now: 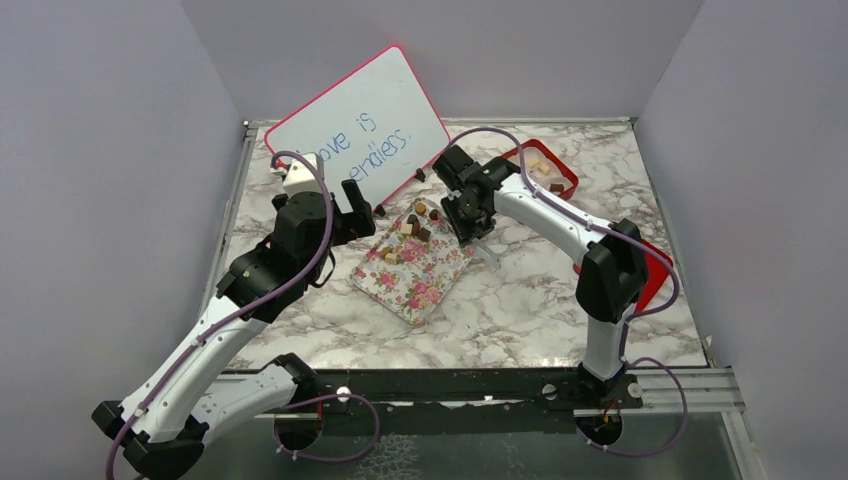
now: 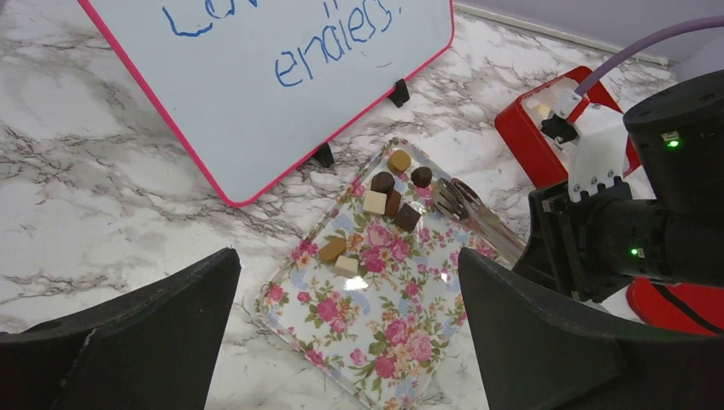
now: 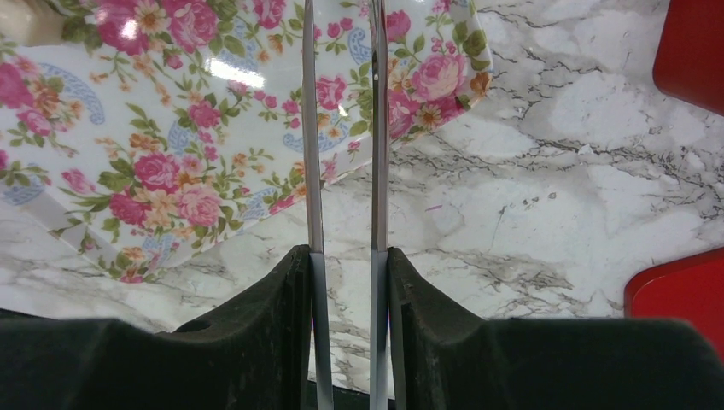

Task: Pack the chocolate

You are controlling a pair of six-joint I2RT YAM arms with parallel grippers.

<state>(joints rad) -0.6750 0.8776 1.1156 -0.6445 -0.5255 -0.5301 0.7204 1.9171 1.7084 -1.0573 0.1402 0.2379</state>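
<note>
Several chocolate pieces (image 1: 415, 220), dark brown, mid-brown and cream, lie on the far end of the floral tray (image 1: 425, 285). The left wrist view shows them too (image 2: 382, 181) on the tray (image 2: 376, 333). More pieces sit in the red box (image 1: 560, 172) at the back. My right gripper (image 1: 470, 228) is shut on metal tongs (image 3: 309, 128), and the tong tips reach over the tray's right edge near the chocolate (image 2: 465, 203). In the right wrist view its gripper (image 3: 346, 256) clamps both tong blades. My left gripper (image 1: 348, 212) is open and empty, hovering left of the tray (image 2: 348, 256).
A pink-framed whiteboard (image 1: 355, 130) stands tilted at the back left, close behind the tray and the left gripper. A red lid (image 1: 655, 272) lies at the right, partly hidden by the right arm. Walls enclose the marble table (image 1: 520, 300) on three sides.
</note>
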